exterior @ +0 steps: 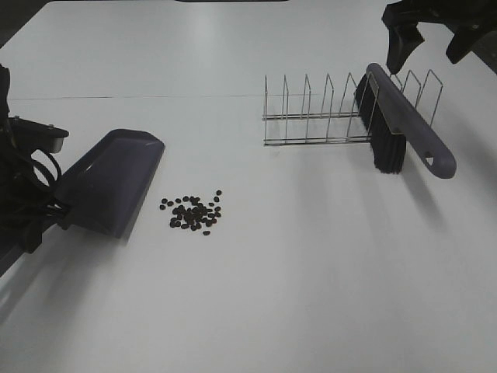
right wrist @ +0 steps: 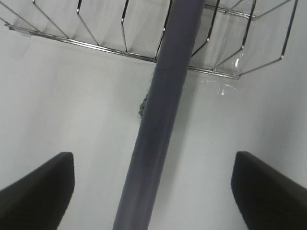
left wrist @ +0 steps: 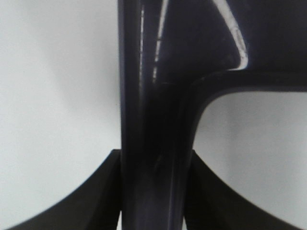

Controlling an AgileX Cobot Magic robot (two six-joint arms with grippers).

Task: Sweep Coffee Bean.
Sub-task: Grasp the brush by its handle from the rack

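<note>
The coffee beans [exterior: 194,211] lie in a loose cluster on the white table, just right of the dark purple dustpan [exterior: 112,183]. My left gripper [exterior: 53,219] is shut on the dustpan's handle [left wrist: 153,143], which fills the gap between its fingers [left wrist: 96,201]. The dustpan's open lip rests on the table, facing the beans. A purple brush [exterior: 400,124] with black bristles leans in a wire rack [exterior: 326,116]. My right gripper [exterior: 435,39] is open above the brush. In the right wrist view the brush handle [right wrist: 163,120] runs between the spread fingers [right wrist: 38,191], untouched.
The wire rack [right wrist: 120,48] stands at the back right with several upright dividers. The left arm's cables and body [exterior: 19,194] sit at the table's left edge. White table surface [exterior: 311,272] stretches in front of the beans and the rack.
</note>
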